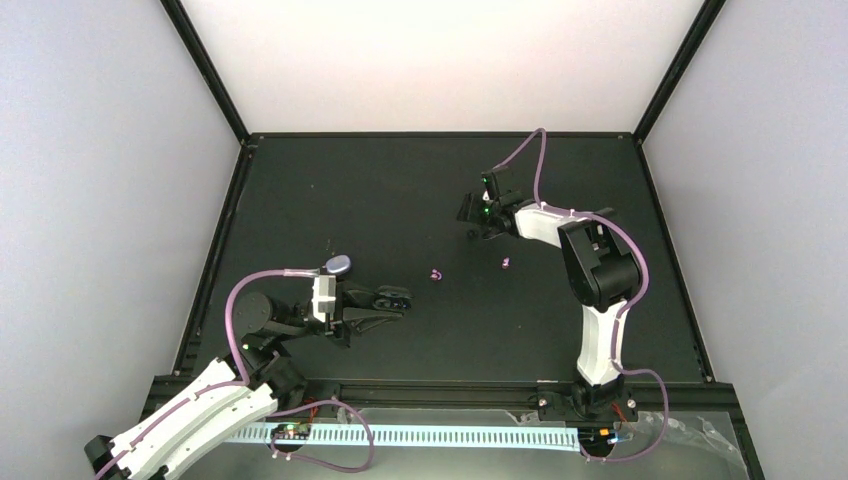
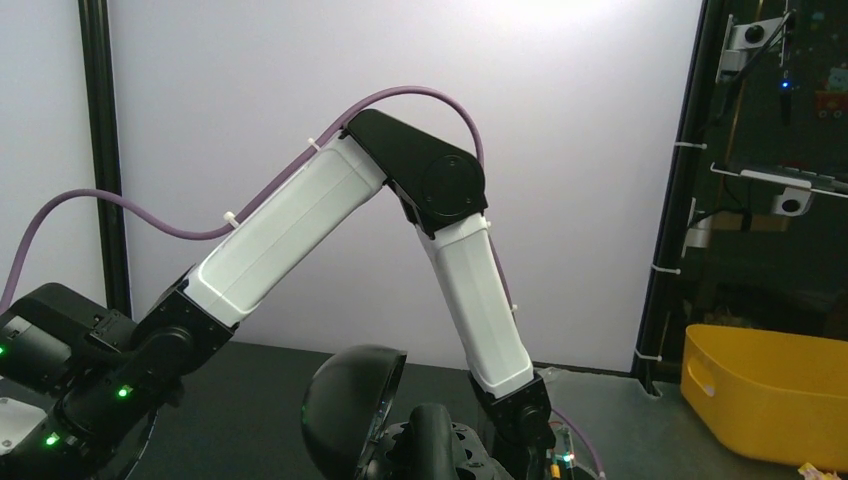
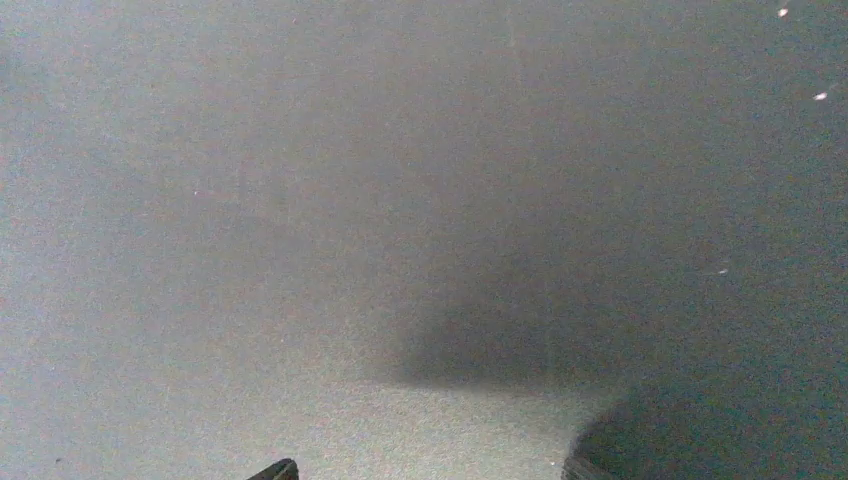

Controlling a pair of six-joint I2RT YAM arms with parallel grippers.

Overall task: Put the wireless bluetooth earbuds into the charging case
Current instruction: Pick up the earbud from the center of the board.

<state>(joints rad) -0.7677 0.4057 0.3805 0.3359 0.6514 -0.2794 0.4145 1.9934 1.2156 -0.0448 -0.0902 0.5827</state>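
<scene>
Two tiny purple-pink earbuds lie apart on the black table, one near the middle and the other to its right. My left gripper lies low at the left, shut on a black charging case; the left wrist view shows the case's domed lid standing open beside my finger. My right gripper hovers behind the earbuds, pointing down at the table. In the right wrist view its fingertips sit wide apart at the bottom edge, open, with only blurred bare table between them.
A lavender oval case rests by my left wrist. A yellow bin stands off the table to the right in the left wrist view. The right arm's white links cross that view. Black frame rails border the table.
</scene>
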